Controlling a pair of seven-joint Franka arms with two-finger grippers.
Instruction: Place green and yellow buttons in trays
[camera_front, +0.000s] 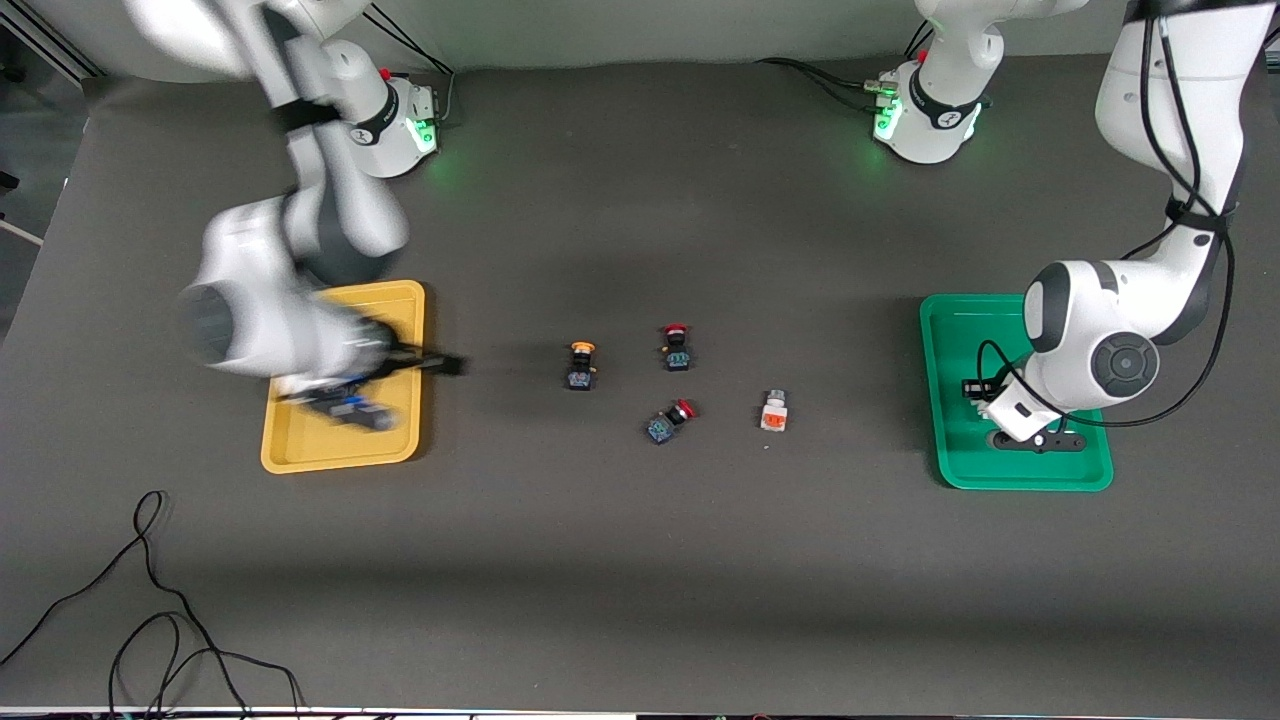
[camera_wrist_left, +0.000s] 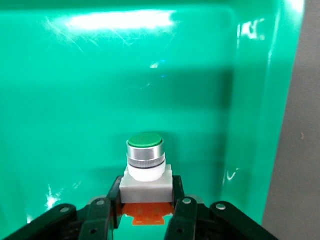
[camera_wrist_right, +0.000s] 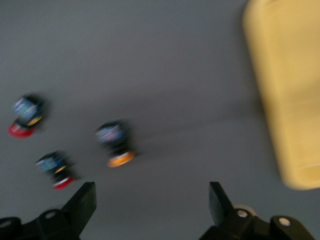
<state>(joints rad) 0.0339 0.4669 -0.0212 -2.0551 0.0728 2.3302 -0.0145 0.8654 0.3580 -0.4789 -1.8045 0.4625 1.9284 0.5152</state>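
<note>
Left gripper (camera_wrist_left: 146, 207) clamps round-capped green button (camera_wrist_left: 145, 162) | glossy green tray (camera_wrist_left: 250, 100)

Right arm (camera_front: 290, 300): motion-blurred over the yellow tray (camera_front: 405, 300), hiding much of it.
Right pincer (camera_wrist_right: 152, 207): cut off by the frame edge.
Green tray (camera_front: 945, 400): partly hidden under the left arm (camera_front: 1090, 350).

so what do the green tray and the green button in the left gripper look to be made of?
Green tray: looks like glossy moulded plastic, with bright glare streaks and rounded corners. Green button, held between the left gripper's fingers: smooth green cap, likely plastic, in a shiny ribbed silver ring that could be metal or plated plastic; matte white body and orange base look like plastic.
</note>
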